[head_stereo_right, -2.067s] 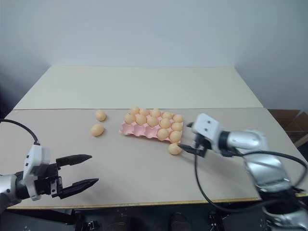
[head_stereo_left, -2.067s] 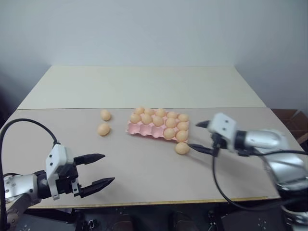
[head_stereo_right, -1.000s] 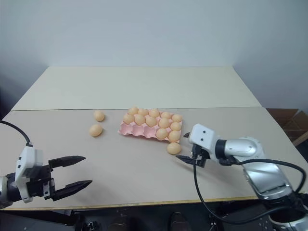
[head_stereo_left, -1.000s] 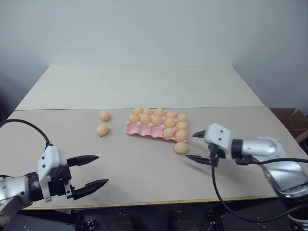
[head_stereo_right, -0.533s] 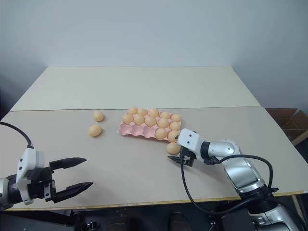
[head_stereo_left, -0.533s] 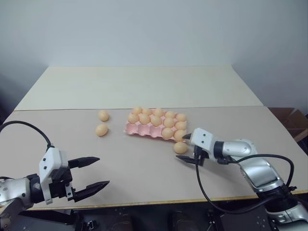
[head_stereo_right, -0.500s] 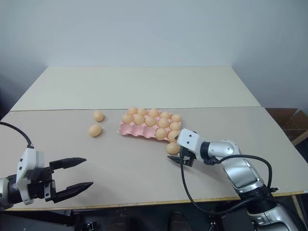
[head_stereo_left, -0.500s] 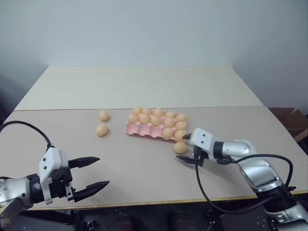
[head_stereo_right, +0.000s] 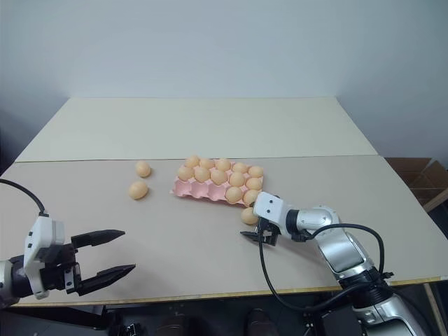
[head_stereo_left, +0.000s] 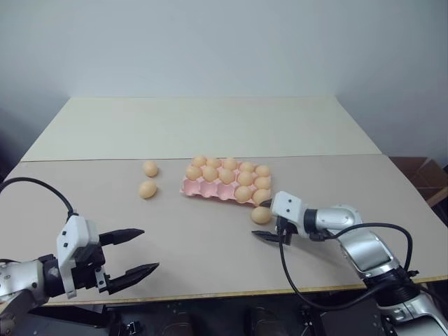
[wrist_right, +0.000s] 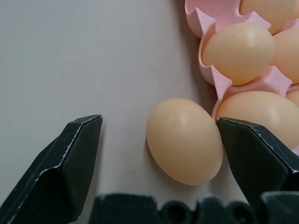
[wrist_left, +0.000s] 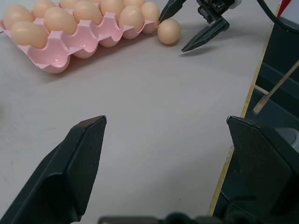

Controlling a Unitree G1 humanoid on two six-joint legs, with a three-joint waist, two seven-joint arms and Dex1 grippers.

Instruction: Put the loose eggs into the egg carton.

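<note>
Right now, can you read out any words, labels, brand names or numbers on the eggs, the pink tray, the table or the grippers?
None: no readable text anywhere.
Pale orange-tan eggs: plain shells, no stamps.
Pink moulded egg carton: no label or embossed lettering visible.
Beige table: unmarked.
Right gripper and left gripper: no marking legible.

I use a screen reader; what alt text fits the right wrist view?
A loose egg lies on the table between the right gripper's open black fingers, beside the pink egg carton, whose cups hold more eggs.
</note>
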